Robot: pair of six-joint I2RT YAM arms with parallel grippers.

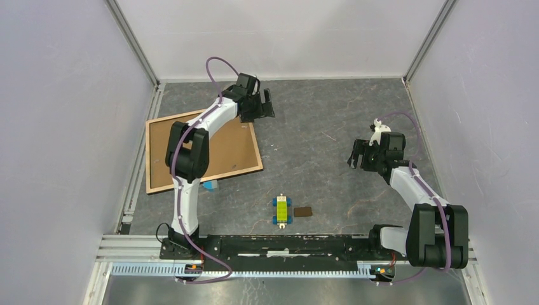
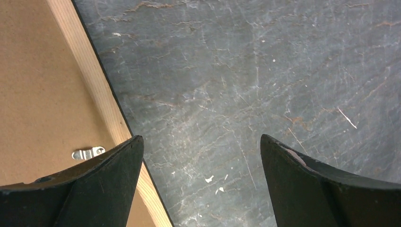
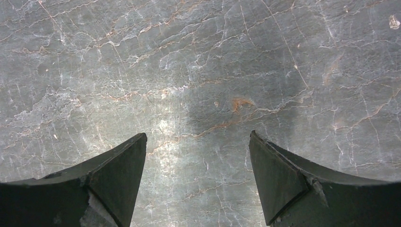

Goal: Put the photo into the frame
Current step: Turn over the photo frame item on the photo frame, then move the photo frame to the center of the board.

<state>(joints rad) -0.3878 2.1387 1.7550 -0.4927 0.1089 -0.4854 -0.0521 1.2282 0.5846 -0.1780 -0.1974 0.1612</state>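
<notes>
left gripper wide, empty, just beside frame far corner | right gripper wide, empty, over table | photo: I can't see it in 3 views | risk: I clip the thin rail, frame skids

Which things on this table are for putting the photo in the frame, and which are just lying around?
For the job: frame, brown backing board inside it. Photo not visible.
Lying about: yellow-green block toy, small brown piece beside it.
</notes>
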